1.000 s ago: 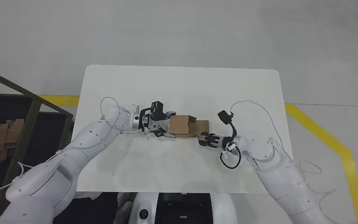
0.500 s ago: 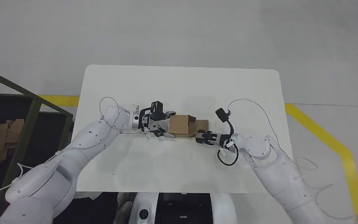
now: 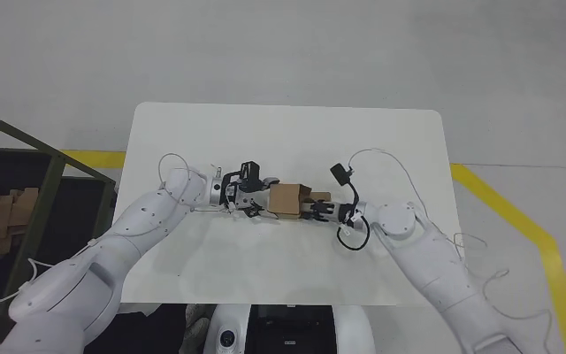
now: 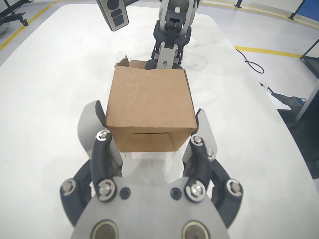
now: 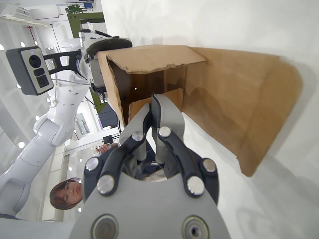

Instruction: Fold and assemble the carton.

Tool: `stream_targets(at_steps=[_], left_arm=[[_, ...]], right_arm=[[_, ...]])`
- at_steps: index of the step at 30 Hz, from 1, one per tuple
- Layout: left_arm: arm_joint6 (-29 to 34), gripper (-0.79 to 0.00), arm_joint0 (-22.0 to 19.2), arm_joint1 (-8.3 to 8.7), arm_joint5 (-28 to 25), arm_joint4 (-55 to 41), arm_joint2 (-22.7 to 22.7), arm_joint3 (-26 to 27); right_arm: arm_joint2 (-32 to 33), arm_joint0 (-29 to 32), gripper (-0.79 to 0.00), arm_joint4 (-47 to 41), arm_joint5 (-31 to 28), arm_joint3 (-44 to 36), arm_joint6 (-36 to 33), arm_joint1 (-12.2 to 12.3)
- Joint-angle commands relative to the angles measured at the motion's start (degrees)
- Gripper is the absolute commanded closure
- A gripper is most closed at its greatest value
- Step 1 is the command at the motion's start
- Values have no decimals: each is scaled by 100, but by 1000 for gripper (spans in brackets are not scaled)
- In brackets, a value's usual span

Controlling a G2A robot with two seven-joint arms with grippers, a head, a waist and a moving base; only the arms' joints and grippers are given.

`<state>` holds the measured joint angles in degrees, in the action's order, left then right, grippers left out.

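Observation:
A small brown carton [image 3: 286, 198] is held on its side above the middle of the white table [image 3: 283, 133]. My left gripper [image 4: 149, 121] clamps the carton [image 4: 149, 100] at its closed end, one finger [image 4: 91, 123] on each side wall. The other end is open, with a wide flap [image 5: 244, 105] sticking out above the table. My right gripper [image 5: 152, 103] is shut with nothing between its fingers. Its tip presses on a small inner flap [image 5: 139, 106] at the carton's opening [image 5: 149, 80]. The top view shows the right gripper [image 3: 311, 211] touching that open end.
A thin cable [image 3: 398, 168] loops over the table beside the right arm. A dark green frame [image 3: 35, 177] stands off the table's left edge. Bare tabletop lies on the far side and the near side of the carton.
The right gripper has slid left above the table to the carton's open end and now touches its inner flap. The left gripper and the carton have stayed where they were.

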<state>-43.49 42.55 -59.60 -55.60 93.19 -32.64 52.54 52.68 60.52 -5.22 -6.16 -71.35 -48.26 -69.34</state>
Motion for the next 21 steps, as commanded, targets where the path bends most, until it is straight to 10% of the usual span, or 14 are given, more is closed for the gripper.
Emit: stream_targets(at_steps=[1,21], left_arm=[[-5,-597,2,-2,-3,10,-8,-1],[-34,-603,52,-15,-55,94,-75,38]], right_arm=[[-85,-112,0,-66,-6,121,-23,-43],[437,-45,0,-293,-223,443,159,34]])
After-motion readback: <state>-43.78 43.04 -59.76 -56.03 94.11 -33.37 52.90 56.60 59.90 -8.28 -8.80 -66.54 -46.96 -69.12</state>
